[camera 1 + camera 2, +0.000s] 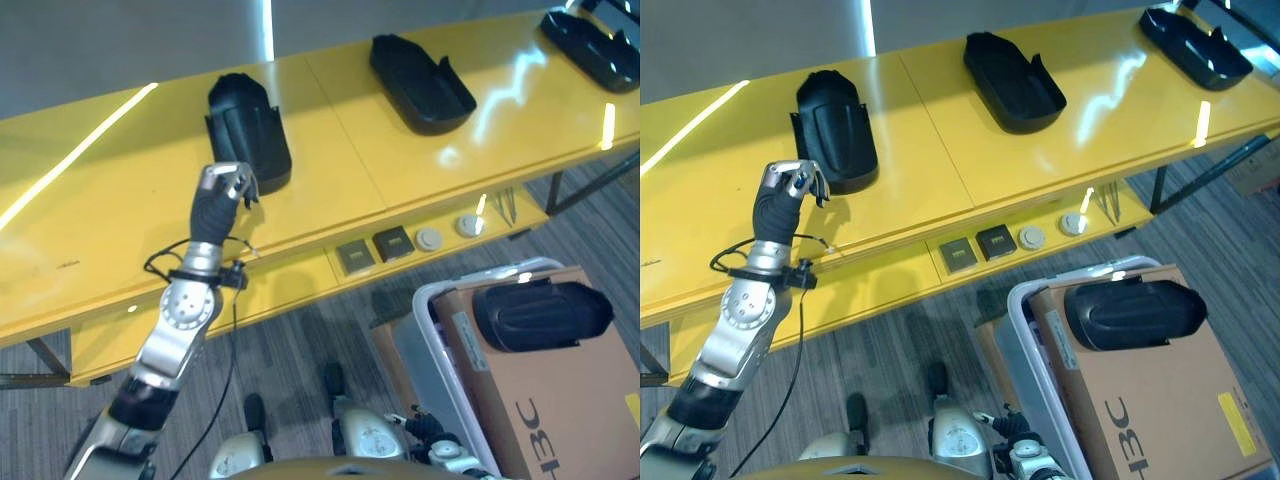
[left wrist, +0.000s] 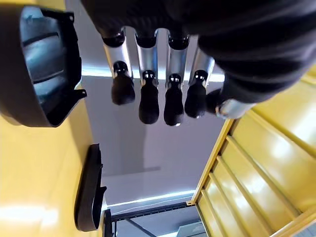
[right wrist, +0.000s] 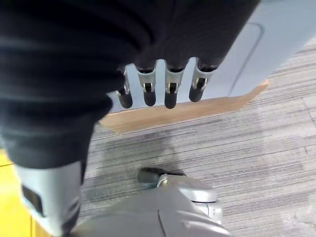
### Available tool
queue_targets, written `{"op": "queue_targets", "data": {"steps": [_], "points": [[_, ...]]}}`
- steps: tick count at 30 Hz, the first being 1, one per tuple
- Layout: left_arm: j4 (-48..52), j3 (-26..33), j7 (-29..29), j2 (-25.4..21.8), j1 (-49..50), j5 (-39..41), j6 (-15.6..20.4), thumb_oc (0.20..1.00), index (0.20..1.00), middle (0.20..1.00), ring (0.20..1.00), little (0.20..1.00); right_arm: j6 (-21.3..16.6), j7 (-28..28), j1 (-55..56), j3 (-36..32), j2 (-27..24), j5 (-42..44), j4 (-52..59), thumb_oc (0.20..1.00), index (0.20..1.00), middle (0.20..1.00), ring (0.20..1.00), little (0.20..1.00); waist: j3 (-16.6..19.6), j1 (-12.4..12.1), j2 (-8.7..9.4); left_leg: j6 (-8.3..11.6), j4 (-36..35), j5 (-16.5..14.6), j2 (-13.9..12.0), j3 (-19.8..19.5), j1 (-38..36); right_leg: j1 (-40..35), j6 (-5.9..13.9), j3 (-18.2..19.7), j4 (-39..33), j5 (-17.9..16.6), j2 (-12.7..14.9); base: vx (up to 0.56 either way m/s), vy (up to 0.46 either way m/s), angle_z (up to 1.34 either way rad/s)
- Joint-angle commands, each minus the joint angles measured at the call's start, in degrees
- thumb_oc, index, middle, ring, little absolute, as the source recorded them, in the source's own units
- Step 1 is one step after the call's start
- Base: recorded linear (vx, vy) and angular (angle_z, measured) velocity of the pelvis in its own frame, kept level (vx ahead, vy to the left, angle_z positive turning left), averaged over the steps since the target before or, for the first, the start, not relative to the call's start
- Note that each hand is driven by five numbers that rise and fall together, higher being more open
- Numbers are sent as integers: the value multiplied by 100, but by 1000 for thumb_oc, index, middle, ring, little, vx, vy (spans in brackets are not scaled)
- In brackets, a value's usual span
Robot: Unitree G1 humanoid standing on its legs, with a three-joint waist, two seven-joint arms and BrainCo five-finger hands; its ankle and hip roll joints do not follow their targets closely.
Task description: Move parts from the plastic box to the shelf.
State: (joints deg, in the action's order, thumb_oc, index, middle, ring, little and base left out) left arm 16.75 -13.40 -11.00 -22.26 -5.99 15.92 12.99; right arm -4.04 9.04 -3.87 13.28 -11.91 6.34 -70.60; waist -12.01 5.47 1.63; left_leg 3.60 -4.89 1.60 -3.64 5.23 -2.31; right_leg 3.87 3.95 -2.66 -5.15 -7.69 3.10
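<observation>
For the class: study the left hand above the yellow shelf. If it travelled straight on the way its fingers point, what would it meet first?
Most likely the nearest black part on the yellow shelf. The left hand, fingers relaxed and empty, sits just short of that part's near edge, pointing towards it. Depth is uncertain, so it might pass just above.

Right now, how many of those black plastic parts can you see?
4. Three lie on the yellow shelf: left part beside the left hand, middle part, far-right part. A fourth part rests on cardboard in the plastic box; more may be hidden underneath.

- Shelf [image 1: 400, 170]: glossy yellow, smooth (light streaks reflect off it).
- Parts [image 1: 247, 130]: matt black plastic.
- Box [image 1: 560, 400] lower right: brown cardboard.
- Floor [image 3: 237, 148]: rough grey carpet.
</observation>
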Motion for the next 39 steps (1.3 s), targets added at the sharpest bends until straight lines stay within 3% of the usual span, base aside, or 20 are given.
{"op": "queue_targets", "data": {"steps": [1,6,11,13,14,15,17,18,19,21,23,25,28,30,31,32,33,36,37,39], "points": [[78,50,232,-332,-95,-16,259,1000,1000,1000,1000,1000,17,22,183,150,153,-20,-206,1000,1000,1000,1000,1000,605,-83,162,133,-11,-247,-420,-323,140,-249,562,40,258,719,556,20,5,23],[131,-70,308,-360,183,-13,164,1000,1000,1000,1000,1000,35,74,295,-2,209,143,-261,1000,1000,1000,1000,1000,770,-197,333,24,2,-371,-379,-494,-105,-466,609,-52,574,870,630,43,55,27],[12,-248,266,-493,-20,-276,125,1000,1000,1000,1000,1000,-100,142,511,-551,273,981,-145,1000,1000,1000,1000,1000,746,7,409,-139,28,-502,-225,-403,-250,-300,804,129,1089,738,766,-21,160,6],[-70,-318,276,-543,-122,-385,110,1000,1000,1000,1000,1000,-90,138,539,-533,269,964,-91,1000,1000,1000,1000,1000,707,64,428,-169,37,-507,-205,-359,-249,-185,844,223,1194,624,786,-134,130,-6],[-239,-358,233,-617,-290,-529,146,1000,1000,1000,1000,1000,-106,188,501,-544,214,1000,33,1000,1000,1000,1000,1000,569,208,444,-238,114,-490,-123,-209,-187,99,934,477,1187,133,854,-264,214,-18],[-363,-297,140,-617,-334,-552,199,1000,1000,1000,1000,1000,-141,245,463,-636,214,1093,108,1000,1000,1000,1000,1000,524,230,371,-278,223,-589,-113,22,-151,238,946,507,1032,30,888,-290,275,-37],[-434,-234,91,-621,-316,-578,209,1000,1000,1000,1000,1000,-155,257,464,-708,240,1161,119,1000,1000,1000,1000,1000,519,178,358,-292,305,-611,-92,206,-113,337,909,333,988,31,910,-150,165,-141],[-464,-33,26,-631,-206,-643,217,1000,1000,1000,1000,1000,-174,278,517,-924,223,1256,-33,1000,1000,1000,1000,1000,437,52,254,-311,407,-667,-152,590,-103,373,772,-519,1151,256,1085,-139,95,-216],[-464,-33,26,-631,-207,-644,217,1000,1000,1000,1000,1000,-174,278,516,-924,223,1256,-33,1000,1000,1000,1000,1000,441,51,255,-311,408,-666,-151,591,-97,380,771,-517,1151,255,1086,-204,128,-234],[-408,304,7,-644,72,-695,190,1000,1000,1000,1000,1000,-21,243,595,-959,181,922,-424,1000,1000,1000,1000,1000,396,-217,152,-312,572,-823,-262,1082,-111,136,619,-1758,1723,793,1278,-129,-46,-205],[-474,460,53,-550,286,-640,181,1000,1000,1000,1000,1000,123,208,702,-909,191,665,-747,1000,1000,1000,1000,1000,466,-281,204,-228,646,-815,-274,1405,-139,-197,649,-1846,1099,714,1134,-12,-210,-191],[-590,524,89,-414,398,-541,193,1000,1000,1000,1000,1000,179,175,780,-989,143,648,-951,1000,1000,1000,1000,1000,561,-216,104,-173,684,-821,-364,1462,-196,-221,593,-1531,941,800,928,108,-179,-34],[-674,616,215,-263,585,-309,117,1000,1000,1000,1000,1000,211,152,895,-931,27,419,-938,1000,1000,1000,1000,1000,586,-47,-73,-7,1455,-858,-728,1362,-99,-509,382,-1344,562,921,640,151,-304,-16],[-760,655,179,-268,598,-396,125,1000,1000,1000,1000,1000,155,151,796,-703,-45,258,-801,1000,1000,1000,1000,1000,424,-93,-117,169,2273,-349,-1017,1136,244,-643,145,-1276,320,870,433,-18,-242,-56],[-766,657,179,-266,591,-396,129,1000,1000,1000,1000,1000,156,151,791,-702,-46,258,-801,1000,1000,1000,1000,1000,420,-83,-130,183,2307,-354,-1042,1116,270,-649,132,-1287,302,859,410,-73,-171,-82],[-923,637,93,-218,556,-364,127,1000,1000,1000,1000,1000,71,184,650,-480,-139,152,-584,1000,1000,1000,1000,1000,260,-224,-138,312,2671,22,-997,562,564,-740,50,-1190,161,826,353,-36,-96,-75],[-931,637,92,-218,545,-365,132,1000,1000,1000,1000,1000,73,184,643,-480,-138,152,-583,1000,1000,1000,1000,1000,277,-203,-125,304,2651,58,-976,547,599,-715,47,-1209,152,807,369,-15,-128,-60],[-1155,677,-115,-168,622,-582,126,1000,1000,1000,1000,1000,-63,206,486,-350,-237,226,-123,1000,1000,1000,1000,1000,222,-306,-102,293,2362,-237,-585,-35,756,-686,131,-961,43,794,426,42,-9,-40],[-1263,701,-200,-138,659,-684,108,1000,1000,1000,1000,1000,-140,259,399,-336,-284,268,34,1000,1000,1000,1000,1000,234,-389,-117,244,1881,-532,-233,-435,762,-654,197,-807,31,777,436,65,51,-58],[-1511,695,-355,-95,712,-819,111,1000,1000,1000,1000,1000,-320,397,300,-345,-339,405,593,1000,1000,1000,1000,1000,279,-391,-241,250,1027,-311,-148,-879,728,-619,257,-594,40,779,338,106,105,-59]]}}
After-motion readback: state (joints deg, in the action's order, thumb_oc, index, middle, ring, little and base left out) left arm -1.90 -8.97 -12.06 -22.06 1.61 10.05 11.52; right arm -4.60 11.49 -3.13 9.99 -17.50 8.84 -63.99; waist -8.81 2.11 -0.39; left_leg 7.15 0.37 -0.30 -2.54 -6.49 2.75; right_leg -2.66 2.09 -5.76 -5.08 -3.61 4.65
